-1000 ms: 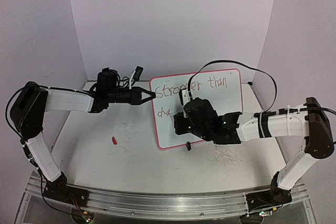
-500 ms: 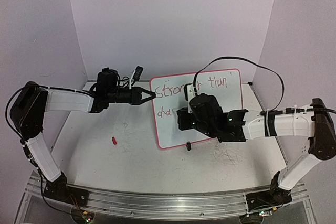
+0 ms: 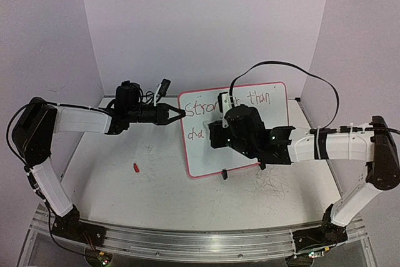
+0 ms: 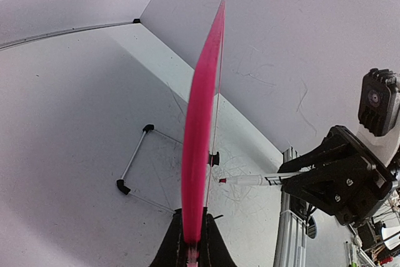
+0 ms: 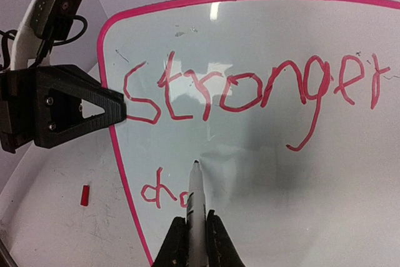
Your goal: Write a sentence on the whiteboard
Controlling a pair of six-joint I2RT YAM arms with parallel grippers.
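Observation:
The whiteboard [image 3: 275,123], white with a pink rim, stands on the table. My left gripper [image 3: 181,114] is shut on its left rim; in the left wrist view the rim [image 4: 200,129] runs edge-on from between the jaws of the left gripper [image 4: 192,248]. The sentence [image 5: 250,92] reads "Stronger than" on top, with "cha" [image 5: 164,193] begun below. My right gripper [image 5: 195,232] is shut on a white marker [image 5: 195,204], its tip just off the board, right of "cha". From above, the right gripper [image 3: 215,136] covers the board's middle.
A small red marker cap [image 3: 135,167] lies on the table left of the board. A black clip foot [image 3: 224,174] sits at the board's lower edge. Grey scribbles [image 3: 269,186] mark the tabletop. Walls enclose the table at back and sides.
My right gripper has moved up and slightly right across the board with the marker. The left gripper and board have stayed still.

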